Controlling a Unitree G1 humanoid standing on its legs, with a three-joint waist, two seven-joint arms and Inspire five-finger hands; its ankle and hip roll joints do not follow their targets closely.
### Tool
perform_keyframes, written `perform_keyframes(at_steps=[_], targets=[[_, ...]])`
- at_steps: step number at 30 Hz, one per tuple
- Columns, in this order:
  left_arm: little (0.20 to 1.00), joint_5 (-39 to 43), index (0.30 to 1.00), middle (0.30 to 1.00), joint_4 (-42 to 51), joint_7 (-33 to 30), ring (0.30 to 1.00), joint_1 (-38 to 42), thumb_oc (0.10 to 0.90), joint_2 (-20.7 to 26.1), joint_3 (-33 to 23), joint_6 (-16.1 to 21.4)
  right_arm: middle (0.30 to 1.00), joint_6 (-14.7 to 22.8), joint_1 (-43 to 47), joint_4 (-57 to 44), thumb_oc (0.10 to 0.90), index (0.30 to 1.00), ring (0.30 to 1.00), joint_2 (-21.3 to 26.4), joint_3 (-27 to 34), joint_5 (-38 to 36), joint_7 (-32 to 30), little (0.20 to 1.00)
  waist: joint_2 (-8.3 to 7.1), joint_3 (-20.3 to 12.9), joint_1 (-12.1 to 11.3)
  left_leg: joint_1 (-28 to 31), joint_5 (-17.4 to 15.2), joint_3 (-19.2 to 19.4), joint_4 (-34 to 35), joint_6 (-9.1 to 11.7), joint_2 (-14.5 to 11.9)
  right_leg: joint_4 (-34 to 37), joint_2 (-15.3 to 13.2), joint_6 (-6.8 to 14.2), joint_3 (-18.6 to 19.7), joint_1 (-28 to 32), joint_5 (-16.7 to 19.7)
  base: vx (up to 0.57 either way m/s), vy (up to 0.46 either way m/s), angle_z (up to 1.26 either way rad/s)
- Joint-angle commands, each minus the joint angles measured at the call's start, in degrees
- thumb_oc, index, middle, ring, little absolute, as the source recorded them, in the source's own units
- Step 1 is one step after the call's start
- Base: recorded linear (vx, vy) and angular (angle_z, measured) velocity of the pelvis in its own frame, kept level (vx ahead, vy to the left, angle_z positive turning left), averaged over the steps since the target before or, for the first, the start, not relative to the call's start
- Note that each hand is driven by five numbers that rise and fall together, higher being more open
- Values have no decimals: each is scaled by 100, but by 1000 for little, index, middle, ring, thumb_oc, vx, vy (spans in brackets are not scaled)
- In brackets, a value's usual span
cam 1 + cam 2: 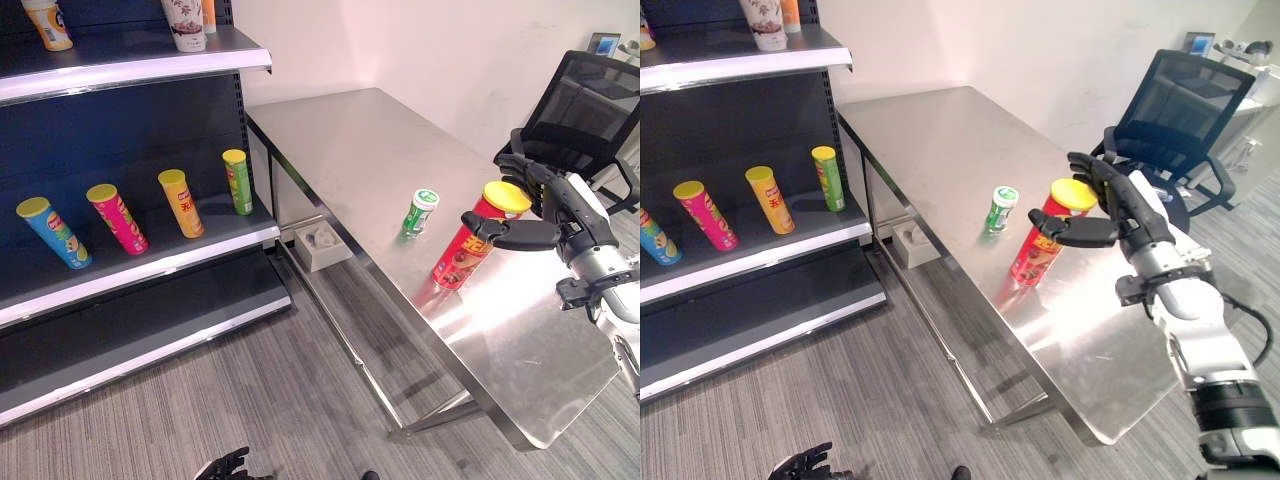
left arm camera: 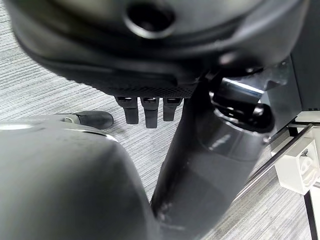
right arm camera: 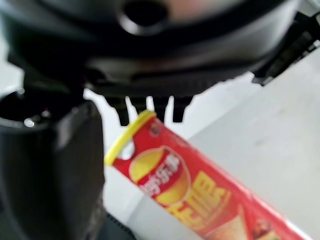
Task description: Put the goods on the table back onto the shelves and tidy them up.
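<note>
A red chip can (image 1: pixel 462 255) with a yellow lid stands upright near the front right of the steel table (image 1: pixel 350 140). My right hand (image 1: pixel 565 215) is open beside the can's top. Its thumb reaches across the front of the can and its fingers stand behind the lid. The right wrist view shows the red can (image 3: pixel 190 185) just past the straight fingers. A small green bottle (image 1: pixel 420 212) stands upright on the table left of the can. My left hand (image 1: pixel 225 465) hangs low over the carpet, open.
The dark shelf unit (image 1: pixel 150 255) at the left holds blue (image 1: pixel 53 232), pink (image 1: pixel 117 218), orange (image 1: pixel 181 203) and green (image 1: pixel 238 182) cans standing upright in a row. A cup (image 1: pixel 185 22) stands on the upper shelf. A white box (image 1: pixel 322 245) lies under the table. An office chair (image 1: pixel 585 110) stands behind my right hand.
</note>
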State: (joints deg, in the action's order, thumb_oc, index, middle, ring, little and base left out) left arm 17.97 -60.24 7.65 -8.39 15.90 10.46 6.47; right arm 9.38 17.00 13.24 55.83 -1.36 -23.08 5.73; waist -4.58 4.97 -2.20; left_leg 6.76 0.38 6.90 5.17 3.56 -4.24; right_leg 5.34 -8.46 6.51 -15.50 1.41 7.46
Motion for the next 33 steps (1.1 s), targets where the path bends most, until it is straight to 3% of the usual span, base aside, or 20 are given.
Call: perform_keyframes(at_steps=[1, 2, 7, 33], targets=[[900, 23, 900, 900, -104, -35, 900, 257, 800, 102, 99, 183, 900, 499, 1226, 130, 800, 900, 900, 295, 263, -131, -364, 900, -154, -220, -154, -121, -69, -65, -17, 14, -61, -34, -241, 367, -91, 368, -201, 0, 0, 0], [900, 48, 900, 900, -97, -21, 900, 227, 800, 98, 142, 175, 900, 331, 1342, 329, 800, 900, 900, 421, -152, -150, -76, 900, -175, -224, -165, -126, -58, -61, -17, 25, -65, -34, -228, 361, -79, 362, -198, 0, 0, 0], [900, 52, 900, 900, -153, -10, 900, 213, 800, 60, 147, 157, 900, 204, 1633, 417, 800, 900, 900, 748, -595, 13, 58, 900, -189, -201, -113, -123, -49, -34, -17, 38, -71, -34, -222, 361, -51, 348, -182, -5, 0, -1], [900, 75, 900, 900, -194, -23, 900, 230, 800, 51, 120, 105, 900, -133, 1966, 599, 800, 900, 900, 1111, -1120, 460, 256, 900, -227, -148, -61, -131, -32, -9, -17, 43, -72, -34, -222, 355, -40, 341, -160, 0, 0, 0]])
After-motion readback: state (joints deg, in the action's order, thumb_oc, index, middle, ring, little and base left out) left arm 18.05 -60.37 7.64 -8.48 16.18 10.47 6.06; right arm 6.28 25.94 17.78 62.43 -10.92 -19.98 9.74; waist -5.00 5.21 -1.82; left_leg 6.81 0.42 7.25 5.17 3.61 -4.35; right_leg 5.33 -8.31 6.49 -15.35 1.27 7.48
